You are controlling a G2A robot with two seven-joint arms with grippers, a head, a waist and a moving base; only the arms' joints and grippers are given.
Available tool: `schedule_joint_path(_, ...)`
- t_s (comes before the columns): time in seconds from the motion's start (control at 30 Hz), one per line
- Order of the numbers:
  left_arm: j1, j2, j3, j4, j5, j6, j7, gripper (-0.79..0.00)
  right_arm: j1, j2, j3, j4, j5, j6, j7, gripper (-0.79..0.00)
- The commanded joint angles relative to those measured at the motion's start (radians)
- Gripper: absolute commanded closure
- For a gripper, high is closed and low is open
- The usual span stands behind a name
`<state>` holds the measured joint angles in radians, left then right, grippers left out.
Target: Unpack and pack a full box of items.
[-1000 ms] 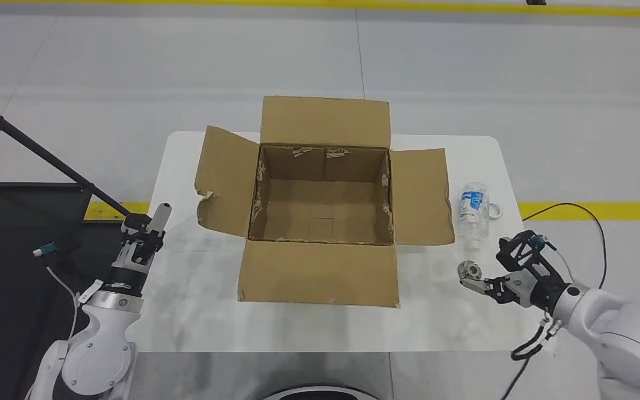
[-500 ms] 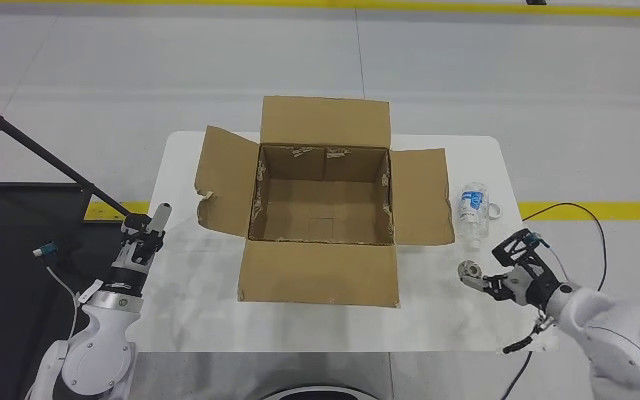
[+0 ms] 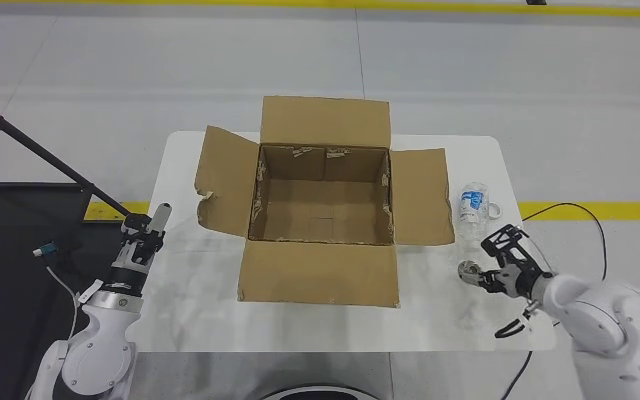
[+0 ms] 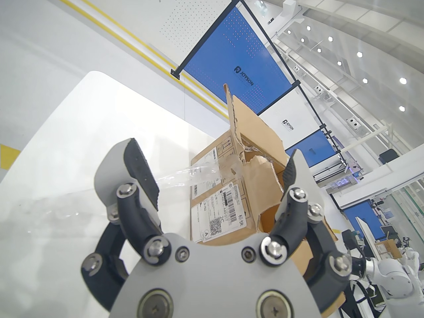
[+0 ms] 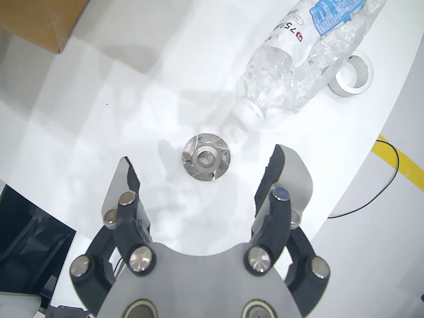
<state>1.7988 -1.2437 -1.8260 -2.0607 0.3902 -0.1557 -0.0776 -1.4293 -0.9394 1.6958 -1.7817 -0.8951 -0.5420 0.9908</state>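
Cardboard box (image 3: pixel 318 272) has at its left the left gripper (image 4: pixel 213 153), fingers spread, empty. It stands mid-table (image 3: pixel 190 300), flaps open. At its right lie a metal flange (image 5: pixel 206 161), a bottle (image 5: pixel 308 51), and the right gripper (image 5: pixel 202 156), spread, near the flange.

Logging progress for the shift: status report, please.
Left gripper, right gripper: jaws open, empty. Right aimed at metal flange on table. Box open. Bottle mouth near flange, apart.

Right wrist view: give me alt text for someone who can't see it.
The open right gripper points at a round metal flange on the white table. Past it lie a crumpled clear plastic bottle, a white ring beside it, and the corner of a cardboard box.
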Motion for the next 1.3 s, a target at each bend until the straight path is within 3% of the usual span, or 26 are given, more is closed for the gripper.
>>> schedule_joint_path(0.0, 0.0, 0.0, 0.0, 0.0, 0.0, 0.0, 0.0, -0.785, 0.011, 0.001, -0.018, 0.009, -0.017, 0.01, 0.01, -0.209)
schedule_joint_path(0.17, 0.0, 0.0, 0.0, 0.0, 0.0, 0.0, 0.0, -0.785, 0.038, 0.001, -0.06, 0.023, -0.048, 0.04, 0.022, -0.332)
schedule_joint_path(0.6, 0.0, 0.0, 0.0, 0.0, 0.0, 0.0, 0.0, -0.785, 0.056, 0.007, -0.098, 0.035, -0.069, 0.079, 0.044, -0.388)
schedule_joint_path(0.77, 0.0, 0.0, 0.0, 0.0, 0.0, 0.0, 0.0, -0.785, 0.065, 0.008, -0.118, 0.042, -0.082, 0.097, 0.059, -0.489)
schedule_joint_path(0.9, 0.0, 0.0, 0.0, 0.0, 0.0, 0.0, 0.0, -0.785, 0.081, 0.008, -0.134, 0.058, -0.086, 0.103, 0.062, -0.468)
schedule_joint_path(1.0, 0.0, 0.0, 0.0, 0.0, 0.0, 0.0, 0.0, -0.785, 0.088, 0.009, -0.141, 0.066, -0.085, 0.104, 0.061, -0.388)
schedule_joint_path(1.27, 0.0, 0.0, 0.0, 0.0, 0.0, 0.0, 0.0, -0.785, 0.095, 0.013, -0.152, 0.073, -0.086, 0.105, 0.069, -0.329)
